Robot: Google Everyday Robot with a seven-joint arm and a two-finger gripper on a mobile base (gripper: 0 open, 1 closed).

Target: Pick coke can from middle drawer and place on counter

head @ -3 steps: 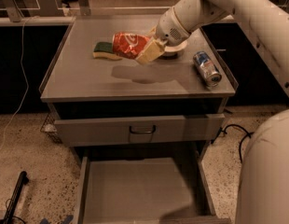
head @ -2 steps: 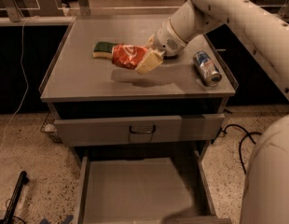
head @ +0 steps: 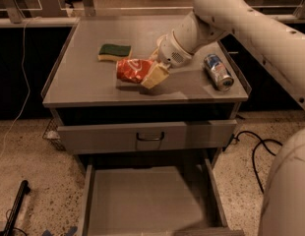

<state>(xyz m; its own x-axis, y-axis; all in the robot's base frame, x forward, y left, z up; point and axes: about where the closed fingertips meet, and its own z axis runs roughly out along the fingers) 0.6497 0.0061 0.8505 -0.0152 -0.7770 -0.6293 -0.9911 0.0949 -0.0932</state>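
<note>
The coke can point(head: 132, 70), red-orange and dented, lies on its side between the fingers of my gripper point(head: 146, 69), at or just above the counter point(head: 88, 90) near its front middle. I cannot tell whether it touches the surface. One cream fingertip point(head: 155, 75) shows in front of the can, and the gripper is shut on it. My white arm reaches in from the upper right. The middle drawer point(head: 142, 200) stands pulled open at the bottom, its flat grey floor bare.
A green-and-yellow sponge point(head: 114, 52) lies just behind the coke can. A blue-and-silver can point(head: 218, 71) lies at the counter's right edge. A shut drawer with a dark loop handle point(head: 150, 136) sits under the counter. A black cable point(head: 256, 146) runs on the floor at right.
The gripper has carried the coke can toward the counter's front edge and lower, away from the sponge. The sponge, the blue can and the drawers have not moved.
</note>
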